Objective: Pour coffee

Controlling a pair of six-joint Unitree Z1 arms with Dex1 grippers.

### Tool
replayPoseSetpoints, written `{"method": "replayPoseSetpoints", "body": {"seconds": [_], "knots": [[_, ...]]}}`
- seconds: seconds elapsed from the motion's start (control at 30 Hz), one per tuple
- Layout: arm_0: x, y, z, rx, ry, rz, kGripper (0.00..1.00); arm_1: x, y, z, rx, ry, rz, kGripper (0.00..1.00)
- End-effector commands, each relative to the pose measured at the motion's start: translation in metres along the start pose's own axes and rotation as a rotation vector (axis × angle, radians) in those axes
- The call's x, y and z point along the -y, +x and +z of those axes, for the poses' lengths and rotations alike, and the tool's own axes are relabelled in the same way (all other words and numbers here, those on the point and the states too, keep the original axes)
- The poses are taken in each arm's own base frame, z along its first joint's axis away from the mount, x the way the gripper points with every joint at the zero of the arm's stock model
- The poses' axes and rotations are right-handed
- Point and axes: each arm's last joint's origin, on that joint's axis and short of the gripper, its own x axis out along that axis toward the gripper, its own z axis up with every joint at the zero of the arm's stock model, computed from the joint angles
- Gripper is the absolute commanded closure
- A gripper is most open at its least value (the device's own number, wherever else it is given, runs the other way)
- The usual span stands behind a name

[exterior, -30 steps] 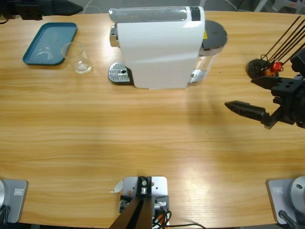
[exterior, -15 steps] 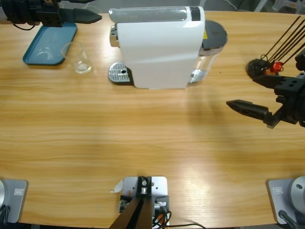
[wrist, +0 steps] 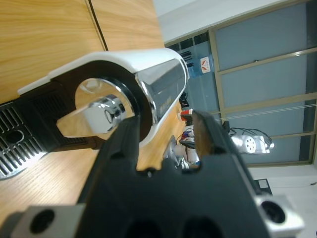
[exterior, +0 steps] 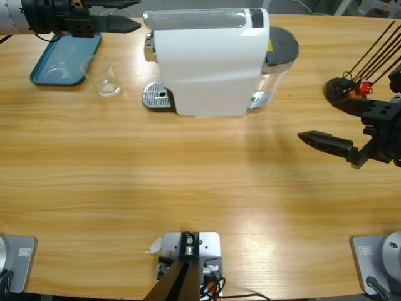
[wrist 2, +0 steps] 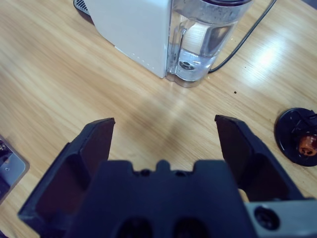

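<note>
A clear glass tumbler [exterior: 104, 76] stands upright on the table just right of a teal tray [exterior: 65, 56]. No coffee shows in any view. The white coffee machine [exterior: 210, 63] stands at the back middle, its spout [wrist: 105, 115] facing left over a metal drip grate [exterior: 156, 96]. My left gripper [exterior: 122, 19] hangs open and empty at the back left, above and behind the tumbler, pointing at the machine's front. The left wrist view puts the left gripper [wrist: 163, 131] just short of the spout. Far right, my right gripper [exterior: 335, 122] is wide open and empty over bare wood.
The machine's clear water tank [wrist 2: 204, 42] with a grey lid [exterior: 282, 45] is on its right side, a black cable trailing off. A black disc stand [exterior: 341, 88] with thin rods sits at the right edge, also in the right wrist view [wrist 2: 299, 135].
The left arm has come into view at the back left and reached rightward toward the machine's front. The right gripper has barely moved.
</note>
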Motion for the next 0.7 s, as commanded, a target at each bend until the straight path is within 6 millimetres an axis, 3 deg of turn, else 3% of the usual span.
{"method": "replayPoseSetpoints", "body": {"seconds": [0.03, 0.13, 0.17, 0.27, 0.3, 0.33, 0.7], "knots": [[-0.024, 0.011, 0.002, -0.021, -0.054, 0.003, 0.556, 0.002, 0.000, -0.011, -0.017, -0.019, -0.019, 0.115], [-0.022, 0.013, 0.003, -0.022, -0.045, -0.005, 0.570, 0.002, 0.000, -0.011, -0.017, -0.019, -0.018, 0.115], [-0.022, 0.013, 0.002, -0.021, -0.042, -0.008, 0.682, 0.002, 0.000, -0.011, -0.017, -0.019, -0.017, 0.115], [-0.022, 0.016, 0.002, -0.025, -0.034, -0.014, 0.791, 0.002, 0.000, -0.011, -0.017, -0.019, -0.017, 0.115], [-0.023, 0.018, 0.002, -0.026, -0.032, -0.017, 0.964, 0.002, 0.000, -0.011, -0.017, -0.019, -0.018, 0.116], [-0.023, 0.020, 0.002, -0.028, -0.029, -0.020, 1.000, 0.002, 0.000, -0.011, -0.017, -0.019, -0.017, 0.119], [-0.030, 0.028, 0.000, -0.044, -0.028, -0.045, 1.000, 0.002, 0.000, -0.011, -0.018, -0.020, -0.019, 0.119]]}}
